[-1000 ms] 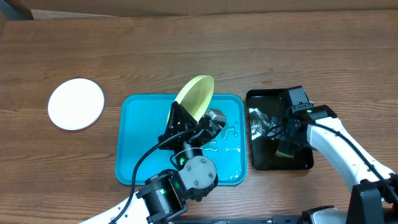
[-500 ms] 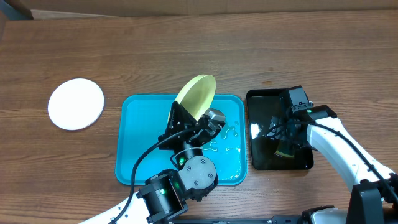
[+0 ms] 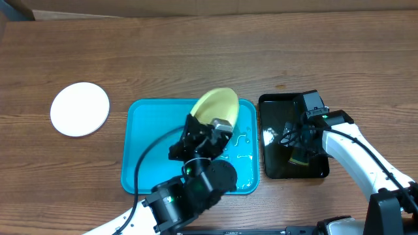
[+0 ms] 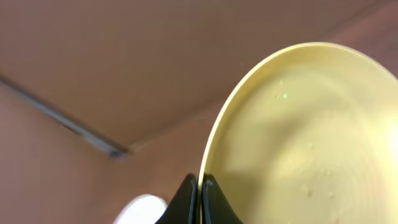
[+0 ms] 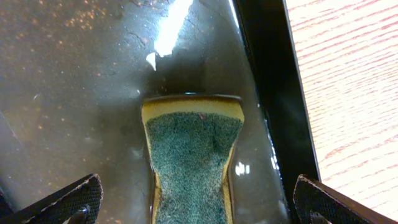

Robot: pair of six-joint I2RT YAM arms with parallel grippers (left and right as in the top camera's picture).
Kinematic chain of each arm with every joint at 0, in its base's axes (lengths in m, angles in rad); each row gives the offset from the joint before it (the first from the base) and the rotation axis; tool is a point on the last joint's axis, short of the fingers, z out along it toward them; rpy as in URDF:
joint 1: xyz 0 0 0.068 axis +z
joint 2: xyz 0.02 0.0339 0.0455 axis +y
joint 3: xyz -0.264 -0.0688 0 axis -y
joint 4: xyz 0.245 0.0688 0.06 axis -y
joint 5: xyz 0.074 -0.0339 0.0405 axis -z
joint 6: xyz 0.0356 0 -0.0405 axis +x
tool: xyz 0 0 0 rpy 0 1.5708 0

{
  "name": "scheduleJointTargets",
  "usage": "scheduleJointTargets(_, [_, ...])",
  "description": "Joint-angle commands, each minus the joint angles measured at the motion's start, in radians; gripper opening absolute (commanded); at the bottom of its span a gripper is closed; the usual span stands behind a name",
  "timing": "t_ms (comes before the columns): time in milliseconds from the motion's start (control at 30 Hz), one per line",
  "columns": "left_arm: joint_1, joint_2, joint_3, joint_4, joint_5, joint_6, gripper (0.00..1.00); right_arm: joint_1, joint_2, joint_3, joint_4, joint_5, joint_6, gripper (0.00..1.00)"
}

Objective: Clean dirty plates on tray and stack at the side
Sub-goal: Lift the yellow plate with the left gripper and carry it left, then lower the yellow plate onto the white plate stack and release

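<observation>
Yellow-green plate [image 3: 215,103] flatter than before, near rim seemingly behind left pincer [image 4: 199,184]

We reach our left arm [image 3: 186,189] in from the near edge with its wrist tipped upward. Our left gripper [image 4: 199,190] has its fingers [image 4: 186,194] pinched tight on the rim of the yellow-green plate [image 4: 298,137]. Our right arm [image 3: 356,153] comes in from the right side, wrist angled downward, and our right gripper [image 5: 194,202] hangs with its fingers [image 5: 71,199] spread wide, gripping nothing
</observation>
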Motion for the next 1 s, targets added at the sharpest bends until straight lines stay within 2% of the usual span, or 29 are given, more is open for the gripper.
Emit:
scheduleJointTargets(0, [0.125,0.003,0.014,-0.07,0.28,-0.399,0.04,-0.004,-0.022,0.001,0.005,0.014,-0.002,1.0])
scheduleJointTargets(133, [0.381,0.003,0.014,-0.073,0.642,-0.447,0.04,-0.004,-0.022,0.001,0.005,0.014,-0.002,1.0])
scheduleJointTargets(200, [0.552,0.003,0.016,-0.071,0.836,-0.468,0.04,-0.004,-0.022,0.001,0.005,0.014,-0.002,1.0])
scheduleJointTargets(233, [0.644,0.003,0.016,-0.073,0.927,-0.484,0.04,-0.004,-0.022,0.001,0.005,0.014,-0.002,1.0])
scheduleJointTargets(267, [0.801,0.004,0.016,-0.077,1.066,-0.51,0.04,-0.004,-0.022,0.001,0.005,0.014,-0.002,1.0])
scheduleJointTargets(400, [1.164,0.012,0.016,-0.079,1.31,-0.541,0.04,-0.004,-0.022,0.001,0.005,0.014,-0.002,1.0])
scheduleJointTargets(567, [1.513,0.074,0.016,-0.078,1.369,-0.548,0.04,-0.004,-0.022,0.001,0.005,0.014,-0.002,1.0])
scheduleJointTargets(667, [1.682,0.195,0.016,-0.045,1.373,-0.612,0.04,-0.004,-0.022,0.001,0.005,0.014,-0.002,1.0])
scheduleJointTargets(867, [1.774,0.387,0.016,0.145,1.497,-0.621,0.04,-0.004,-0.022,0.001,0.005,0.014,-0.002,1.0])
scheduleJointTargets(967, [1.781,0.44,0.016,0.212,1.482,-0.634,0.04,-0.004,-0.022,0.001,0.005,0.014,-0.002,1.0])
